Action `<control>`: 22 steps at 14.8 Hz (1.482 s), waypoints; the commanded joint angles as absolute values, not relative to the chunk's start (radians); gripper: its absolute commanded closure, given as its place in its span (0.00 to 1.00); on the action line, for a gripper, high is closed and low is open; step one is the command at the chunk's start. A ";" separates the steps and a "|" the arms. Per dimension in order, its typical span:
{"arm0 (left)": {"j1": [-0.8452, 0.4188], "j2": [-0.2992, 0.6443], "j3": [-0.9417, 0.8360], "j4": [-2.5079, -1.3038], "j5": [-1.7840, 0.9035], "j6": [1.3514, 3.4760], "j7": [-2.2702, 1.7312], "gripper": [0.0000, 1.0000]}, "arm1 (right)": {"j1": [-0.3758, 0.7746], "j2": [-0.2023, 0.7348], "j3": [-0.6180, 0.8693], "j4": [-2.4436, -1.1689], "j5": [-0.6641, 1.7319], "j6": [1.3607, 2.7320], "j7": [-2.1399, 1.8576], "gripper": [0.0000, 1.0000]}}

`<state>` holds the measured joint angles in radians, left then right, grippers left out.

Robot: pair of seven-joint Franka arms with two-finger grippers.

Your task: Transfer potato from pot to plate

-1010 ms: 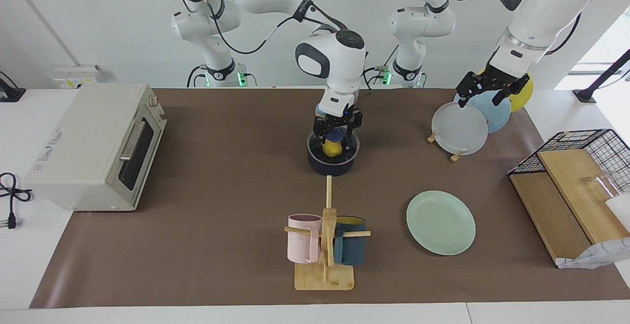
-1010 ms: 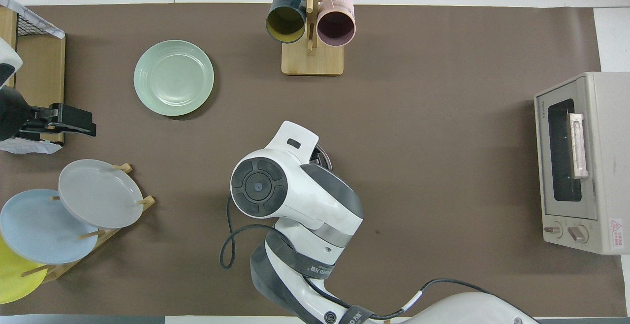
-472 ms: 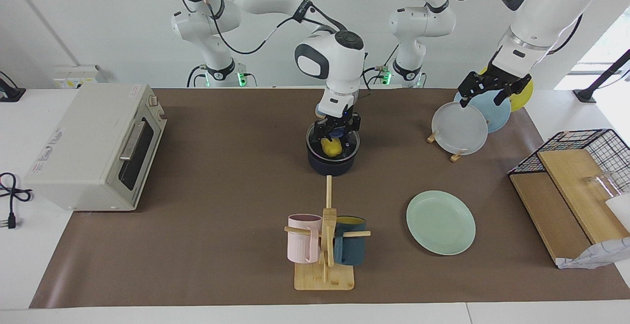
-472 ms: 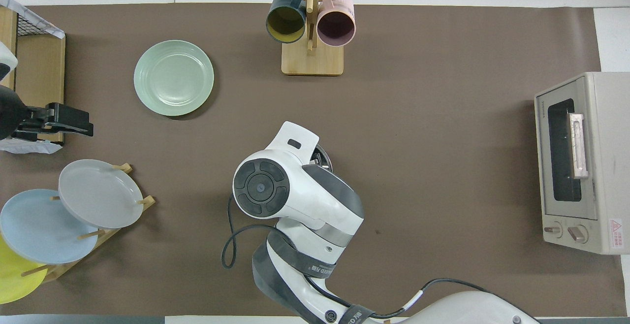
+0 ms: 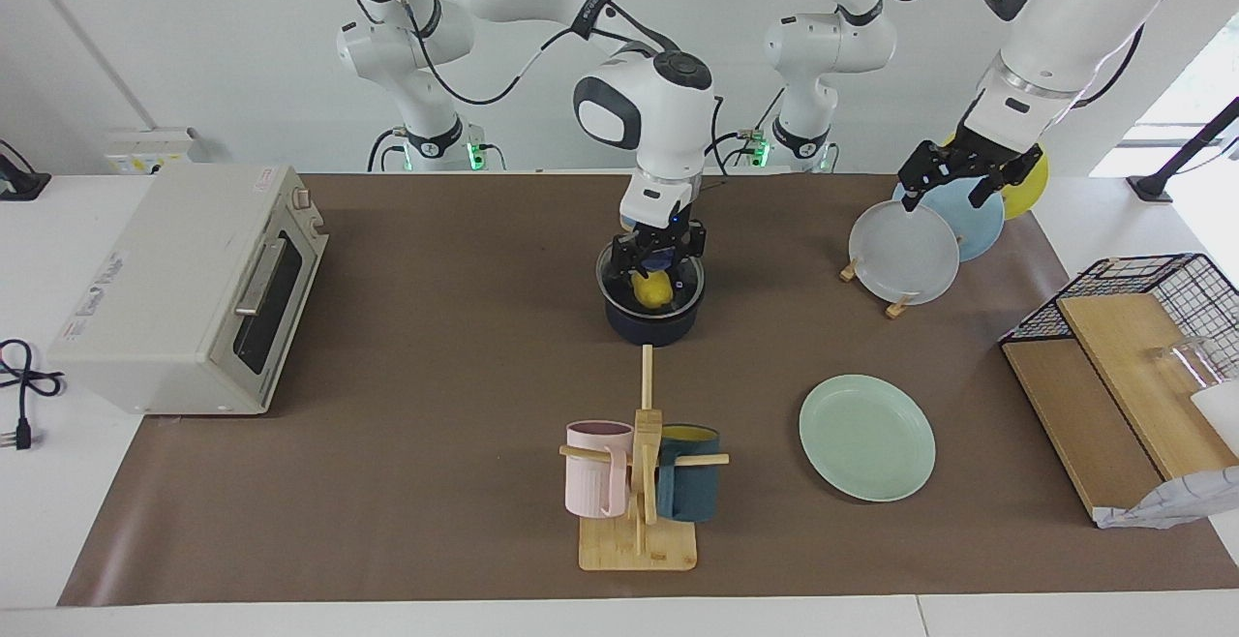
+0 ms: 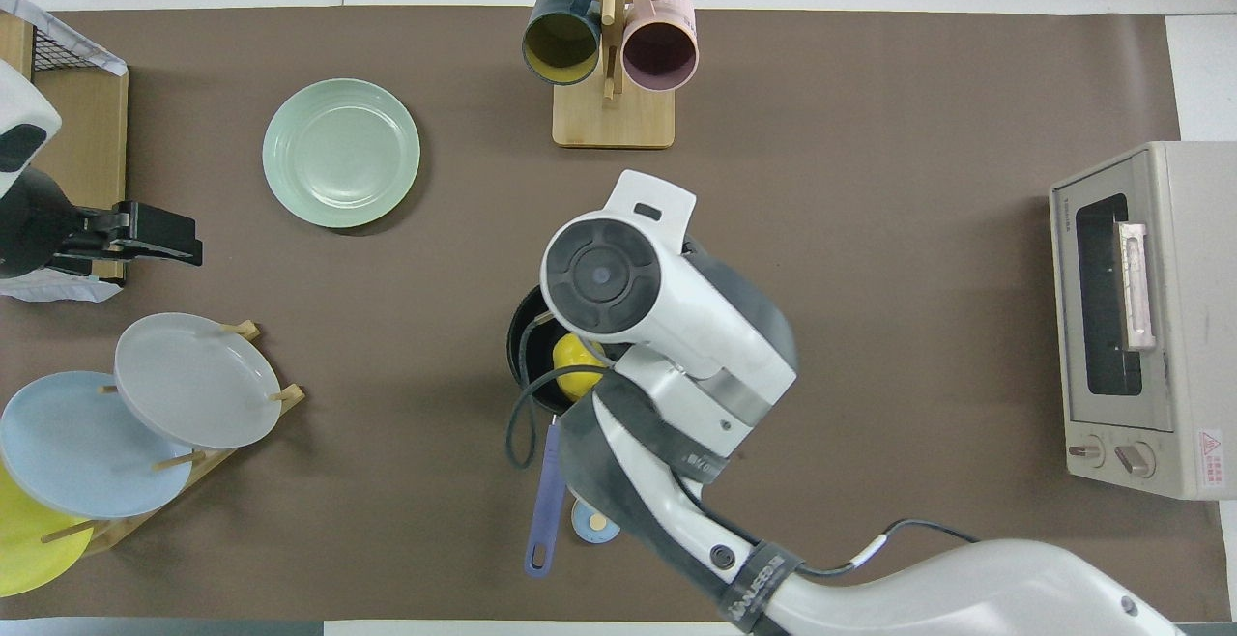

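The yellow potato lies inside the dark blue pot at the table's middle. It also shows in the overhead view, as does the pot's rim with its long handle pointing toward the robots. My right gripper hangs just over the potato inside the pot's rim, its fingers closed on the blue knob of the pot's glass lid. The mint-green plate lies bare, farther from the robots than the pot, toward the left arm's end; it also shows from above. My left gripper waits open over the plate rack.
A mug tree with a pink and a dark blue mug stands farther from the robots than the pot. A rack holds grey, light blue and yellow plates. A toaster oven is at the right arm's end, a wire basket at the left arm's.
The right arm's wrist has lifted and swung a little, so the overhead view now shows the pot and potato. The potato has stayed in the pot. The left gripper has barely moved.
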<state>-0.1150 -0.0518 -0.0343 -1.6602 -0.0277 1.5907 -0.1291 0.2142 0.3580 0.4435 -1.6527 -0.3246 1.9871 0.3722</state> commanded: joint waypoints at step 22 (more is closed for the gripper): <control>-0.687 0.192 -0.035 -2.060 -0.066 2.285 -0.707 0.00 | -0.362 0.272 0.460 -2.001 -0.279 2.245 -0.045 0.00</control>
